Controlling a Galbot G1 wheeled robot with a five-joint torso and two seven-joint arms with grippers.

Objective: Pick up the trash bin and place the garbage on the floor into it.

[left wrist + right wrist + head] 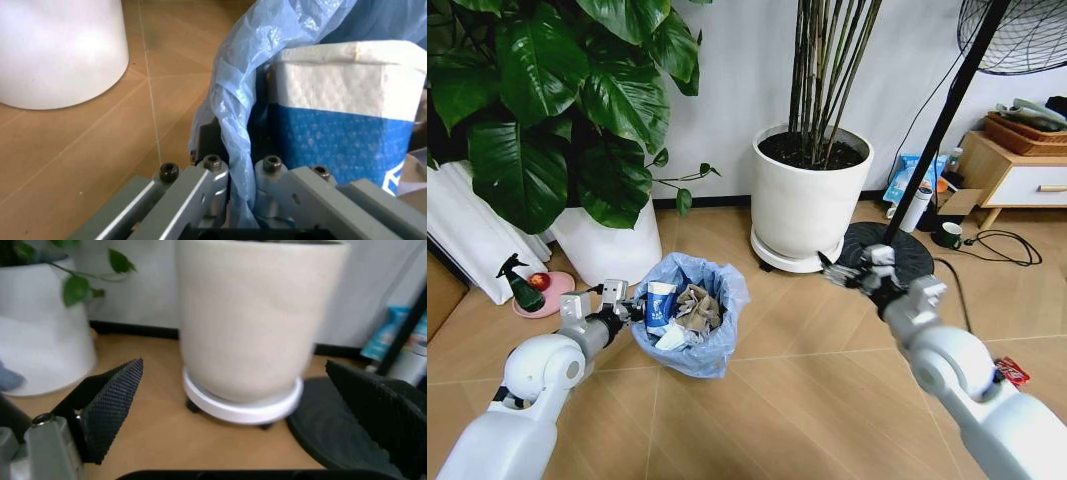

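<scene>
Your left gripper (619, 301) is clenched on the rim of the small round trash bin with the wrinkly light-blue plastic liner (689, 315), left of the large white plant pot (809, 197). Inside sits a blue-white paper cup (660, 303), print unreadable, beside crumpled paper wads (695, 308). Your right gripper (847, 268) hangs released before the pot.

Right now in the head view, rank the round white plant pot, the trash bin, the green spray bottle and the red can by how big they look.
1. White plant pot
2. Trash bin, nearer the camera
3. Green spray bottle
4. Red can
</scene>
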